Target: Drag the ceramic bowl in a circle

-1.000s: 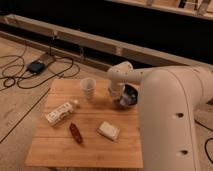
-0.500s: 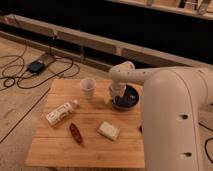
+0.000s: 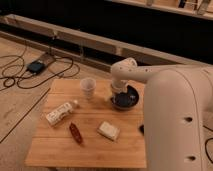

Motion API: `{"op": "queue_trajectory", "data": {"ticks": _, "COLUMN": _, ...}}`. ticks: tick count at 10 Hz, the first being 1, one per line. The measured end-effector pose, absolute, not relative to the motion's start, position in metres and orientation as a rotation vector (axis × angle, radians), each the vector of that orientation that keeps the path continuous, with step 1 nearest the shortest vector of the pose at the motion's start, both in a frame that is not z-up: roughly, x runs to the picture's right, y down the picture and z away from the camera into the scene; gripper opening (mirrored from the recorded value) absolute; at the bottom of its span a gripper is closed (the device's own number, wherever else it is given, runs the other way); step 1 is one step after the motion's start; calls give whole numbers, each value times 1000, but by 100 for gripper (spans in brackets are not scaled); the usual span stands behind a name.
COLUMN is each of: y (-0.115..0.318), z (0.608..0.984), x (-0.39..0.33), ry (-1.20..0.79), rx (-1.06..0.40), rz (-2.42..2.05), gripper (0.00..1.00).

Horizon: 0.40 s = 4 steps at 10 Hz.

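We are looking down at a small wooden table (image 3: 90, 145) sitting in the middle of the frame. Under it, the floor (image 3: 15, 112) is looking pale and woody. A long dark wall with a light rail (image 3: 80, 42) is running across the top of the frame. In the upper left, black cables (image 3: 20, 75) are lying in loops on the floor beside a small dark box (image 3: 36, 66).

The robot's big white arm (image 3: 175, 115) is filling the right side of the frame and covering the right edge of the table. Its lower part is running out of the frame.

The gripper (image 3: 119, 94) is rising above the ceramic bowl (image 3: 126, 101), which is sitting at the upper right of the table, just beside the arm. The gripper's tip is showing pale against the dark bowl, and the jaws are standing open. The arm is hiding part of the bowl too.

We are seeing 5 other things on the table. A white cup (image 3: 88, 87) is standing just left of the bowl. A white bottle (image 3: 61, 112) is lying on its side at the left. A small reddish-brown thing (image 3: 76, 133) is lying below it. A pale packet (image 3: 108, 130) is lying below the bowl. A black thing is lying at the right edge, by the arm.
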<state>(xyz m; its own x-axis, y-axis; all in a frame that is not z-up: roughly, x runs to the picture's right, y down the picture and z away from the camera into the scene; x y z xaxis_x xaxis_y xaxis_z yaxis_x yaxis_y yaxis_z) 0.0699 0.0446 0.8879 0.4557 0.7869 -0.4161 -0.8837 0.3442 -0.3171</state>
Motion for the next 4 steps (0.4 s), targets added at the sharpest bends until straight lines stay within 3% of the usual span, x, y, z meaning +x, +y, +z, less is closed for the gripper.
{"op": "queue_trajectory", "data": {"ticks": 4, "y": 39, "z": 884, "x": 68, "ry": 187, "rx": -541, "rz": 1103, "gripper": 80}}
